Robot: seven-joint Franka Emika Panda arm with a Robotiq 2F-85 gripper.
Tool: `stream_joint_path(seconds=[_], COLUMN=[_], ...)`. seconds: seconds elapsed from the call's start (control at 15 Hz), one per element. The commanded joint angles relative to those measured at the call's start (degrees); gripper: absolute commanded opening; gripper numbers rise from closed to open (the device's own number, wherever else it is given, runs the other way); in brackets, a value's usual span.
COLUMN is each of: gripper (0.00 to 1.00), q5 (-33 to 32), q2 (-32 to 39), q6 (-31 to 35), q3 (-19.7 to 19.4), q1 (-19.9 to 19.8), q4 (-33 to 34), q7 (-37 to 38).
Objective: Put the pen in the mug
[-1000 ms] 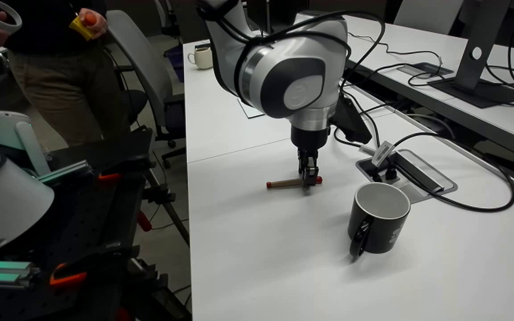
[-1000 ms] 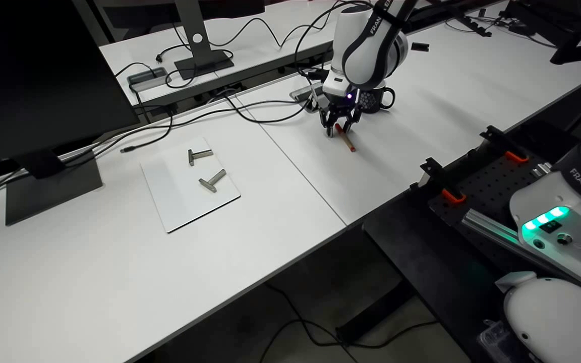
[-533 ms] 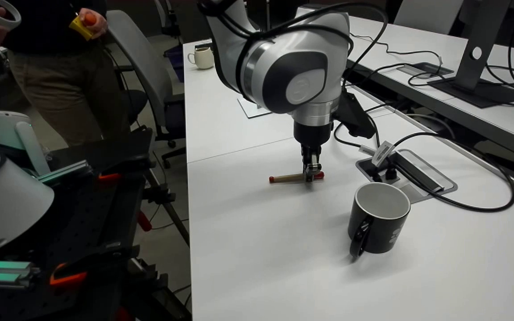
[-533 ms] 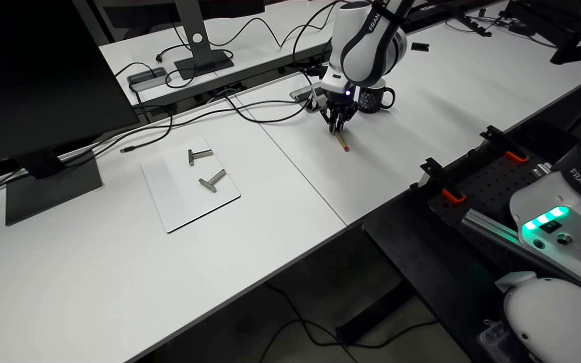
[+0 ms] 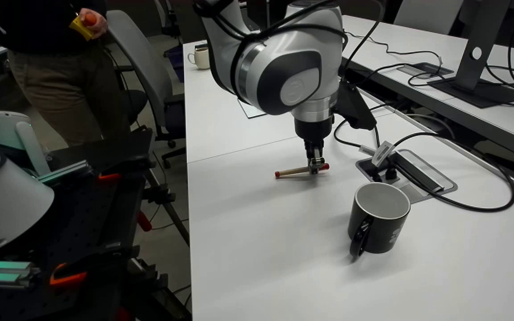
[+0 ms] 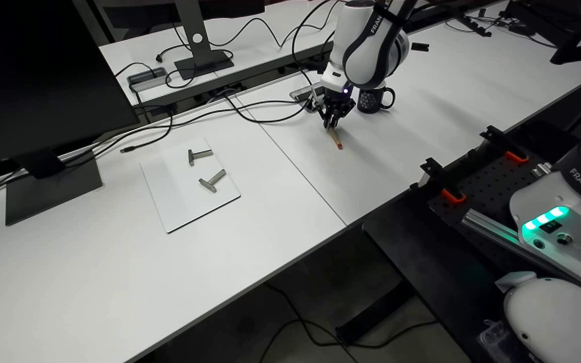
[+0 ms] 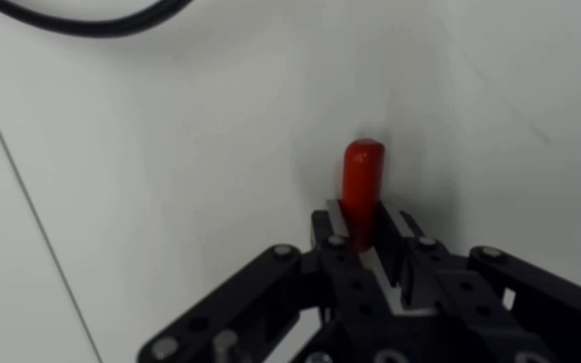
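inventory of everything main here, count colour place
flat tables: several, white, two rows
thin pen: 1, red and tan, in black gripper
glossy cylindrical mug: 1, black, near row
rounded mug: 1, cream, near row
flat board: 1, white, near row
T-shaped pieces: 2, grey, on board
thin cables: several, black, on tables
flat monitors: 2+, black, both rows
person: 1, dark top, background
jointed arm: 1, white, over near row
gripper: 1, black, arm's end
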Motion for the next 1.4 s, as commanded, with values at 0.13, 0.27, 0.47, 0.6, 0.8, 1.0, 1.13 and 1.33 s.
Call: stream_joint_path(seconds=[0.13, 0.27, 0.47, 0.6, 0.8, 1.0, 1.13, 1.33], gripper=[0.05, 0.05, 0.05, 0.05, 0.05, 0.19, 0.19, 0.19], q5=[-0.21, -0.56, -1.27, -0.78, -0.47, -2.75, -2.93, -2.97], q2=[-6.86, -8.97, -12.07, -13.41, -14.20, -13.18, -13.22, -13.22], q6=[6.62, 7.71, 10.04, 11.47, 11.23, 9.81, 9.79, 9.79], q3=[-6.38, -9.55, -17.51, -24.12, -32.14, -31.55, -33.92, -34.46], q1=[5.78, 8.52, 15.74, 21.97, 29.85, 28.94, 31.65, 32.23], q4=[-5.85, -7.17, -8.81, -9.61, -10.13, -8.34, -8.69, -8.90], q7=[2.54, 3.97, 7.86, 10.33, 13.10, 14.60, 15.85, 16.16])
